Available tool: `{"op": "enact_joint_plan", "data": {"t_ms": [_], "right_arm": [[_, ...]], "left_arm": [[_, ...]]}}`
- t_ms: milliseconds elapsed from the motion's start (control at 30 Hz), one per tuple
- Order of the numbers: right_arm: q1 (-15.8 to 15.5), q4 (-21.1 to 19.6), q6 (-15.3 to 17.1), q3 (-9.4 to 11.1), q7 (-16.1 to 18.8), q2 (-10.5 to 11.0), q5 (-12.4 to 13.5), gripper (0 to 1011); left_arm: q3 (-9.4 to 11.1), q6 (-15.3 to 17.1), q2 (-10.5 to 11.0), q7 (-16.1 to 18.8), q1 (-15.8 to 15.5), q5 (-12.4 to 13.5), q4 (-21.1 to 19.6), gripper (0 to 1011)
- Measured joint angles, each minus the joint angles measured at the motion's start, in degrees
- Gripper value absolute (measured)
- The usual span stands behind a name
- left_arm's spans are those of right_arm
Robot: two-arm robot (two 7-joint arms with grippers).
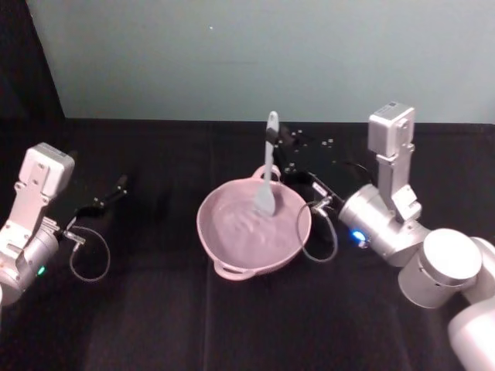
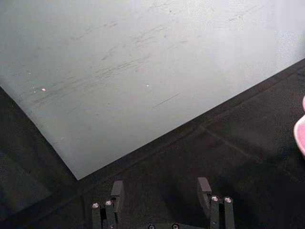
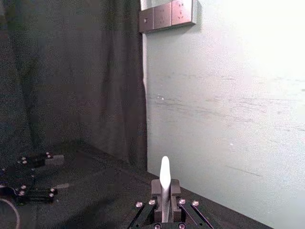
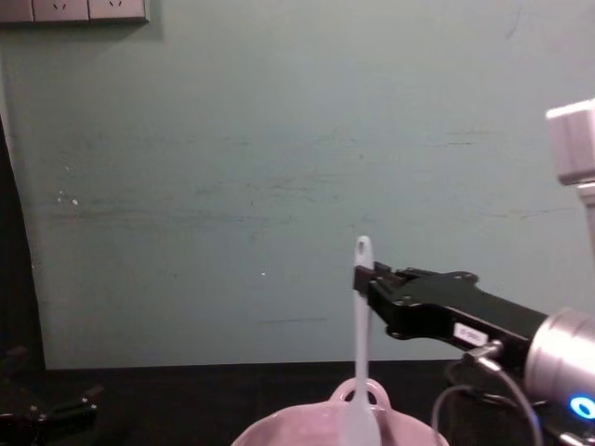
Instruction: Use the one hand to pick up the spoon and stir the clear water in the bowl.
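The robot's silver-grey cylindrical arms (image 1: 384,226), each topped by a white box-shaped module (image 1: 390,127). The black, slim-jawed right hand (image 4: 363,276) carries a small white label (image 4: 469,334); a blue light (image 1: 357,236) glows on its arm. The black left hand (image 2: 162,188) shows silver screw heads (image 2: 95,205), and a green light (image 1: 40,270) marks its arm. A thin grey cable (image 1: 109,259) loops at each wrist.

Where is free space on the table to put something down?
Free: table in front of the bowl, and between bowl and left gripper. Crowded: right of the bowl, where the right gripper holds the spoon upright in it.
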Motion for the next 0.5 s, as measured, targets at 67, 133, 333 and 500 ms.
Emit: {"op": "enact_joint_plan", "data": {"t_ms": [67, 133, 333, 500], "right_arm": [[-0.8, -1.2, 0.5, 0.8, 0.1, 1.0, 0.0, 112], [-1.4, -2.1, 0.8, 1.1, 0.2, 1.5, 0.0, 112], [-4.9, -7.6, 2.0, 2.0, 1.9, 4.1, 1.0, 112], [-7.6, -11.3, 2.8, 1.8, 3.4, 5.4, 2.5, 112]], "left_arm": [[0.0, 0.0, 0.0, 0.0, 0.0, 0.0, 0.0, 1011], [0.0, 0.0, 0.0, 0.0, 0.0, 0.0, 0.0, 1011], [0.0, 0.0, 0.0, 0.0, 0.0, 0.0, 0.0, 1011], [0.0, 0.0, 0.0, 0.0, 0.0, 0.0, 0.0, 1011]]}}
